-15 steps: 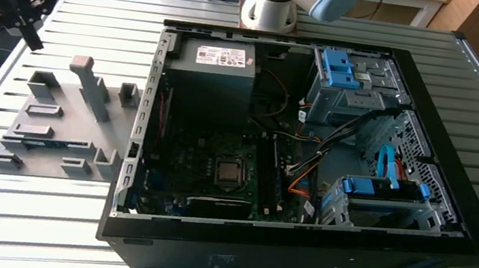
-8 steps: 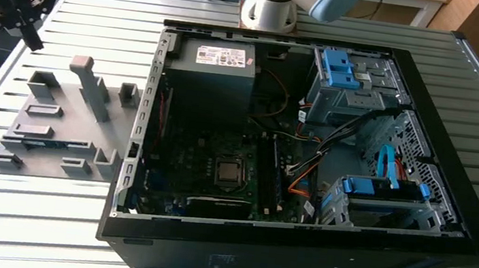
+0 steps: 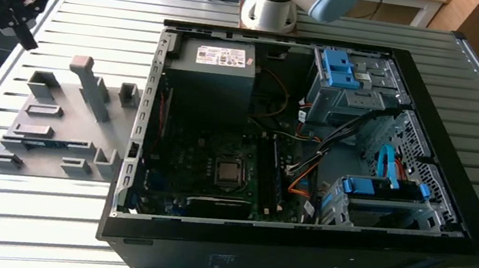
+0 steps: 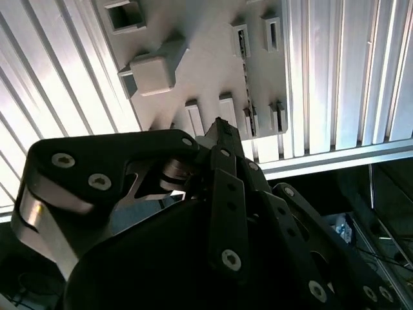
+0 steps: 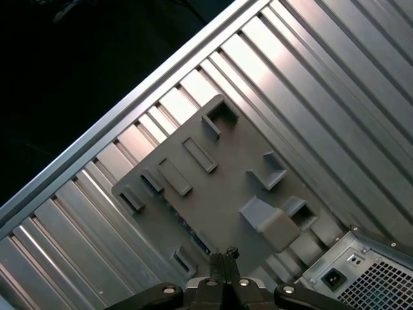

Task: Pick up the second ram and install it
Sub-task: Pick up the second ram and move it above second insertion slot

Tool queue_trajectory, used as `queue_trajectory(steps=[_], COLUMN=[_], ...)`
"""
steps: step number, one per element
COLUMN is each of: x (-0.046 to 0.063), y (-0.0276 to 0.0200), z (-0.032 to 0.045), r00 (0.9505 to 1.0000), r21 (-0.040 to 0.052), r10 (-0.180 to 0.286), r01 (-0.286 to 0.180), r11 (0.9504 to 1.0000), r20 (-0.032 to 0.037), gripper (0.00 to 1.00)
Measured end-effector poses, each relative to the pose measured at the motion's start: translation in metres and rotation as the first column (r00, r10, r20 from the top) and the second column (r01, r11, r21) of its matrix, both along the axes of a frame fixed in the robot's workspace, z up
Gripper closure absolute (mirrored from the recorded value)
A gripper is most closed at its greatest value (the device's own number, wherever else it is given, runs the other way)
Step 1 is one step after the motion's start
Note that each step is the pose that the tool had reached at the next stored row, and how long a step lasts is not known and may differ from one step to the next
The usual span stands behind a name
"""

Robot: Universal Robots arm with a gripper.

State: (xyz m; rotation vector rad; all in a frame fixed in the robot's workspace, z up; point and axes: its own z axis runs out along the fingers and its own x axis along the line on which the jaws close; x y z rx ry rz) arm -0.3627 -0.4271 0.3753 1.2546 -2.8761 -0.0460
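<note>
A thin blue-green strip, seemingly the second ram (image 3: 43,144), lies on edge in a holder at the near side of the grey fixture plate (image 3: 63,153). My gripper (image 3: 26,38) hangs well above the table at the exterior view's far left, beyond the plate's far end. In both wrist views its fingertips (image 5: 224,254) (image 4: 221,126) meet, shut with nothing between them, and the fixture plate (image 5: 226,187) lies far below them. The open computer case (image 3: 144,129) lies on the exterior view's right of the plate, with its mainboard and dark memory slots (image 3: 275,173) exposed.
Several grey blocks and a tall post (image 3: 90,85) stick up from the fixture plate. The slatted metal table (image 3: 19,216) ends close to the plate at its edge (image 5: 129,110). Inside the case are a power supply (image 3: 216,59), blue drive cages (image 3: 379,192) and loose cables (image 3: 307,177).
</note>
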Motion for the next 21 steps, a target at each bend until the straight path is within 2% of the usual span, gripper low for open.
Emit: queue_trajectory(steps=[2, 5, 11, 16, 21], x=[-0.0029, -0.0042, -0.0044, -0.0044, -0.0044], y=[-0.0004, -0.0007, -0.0007, -0.0007, -0.0007], z=[-0.0001, -0.0001, -0.0005, -0.0012, -0.002], r00=[1.0, 0.9999, 0.9962, 0.9859, 0.9698], r21=[0.0032, 0.0092, 0.0106, 0.0106, 0.0105], r10=[0.001, 0.014, 0.086, 0.167, 0.244], r01=[-0.001, -0.014, -0.086, -0.168, -0.244], r11=[1.0, 0.9999, 0.9962, 0.9858, 0.9698], r20=[0.004, 0.0058, 0.006, 0.006, 0.0059], gripper=[0.89, 0.89, 0.89, 0.89, 0.89])
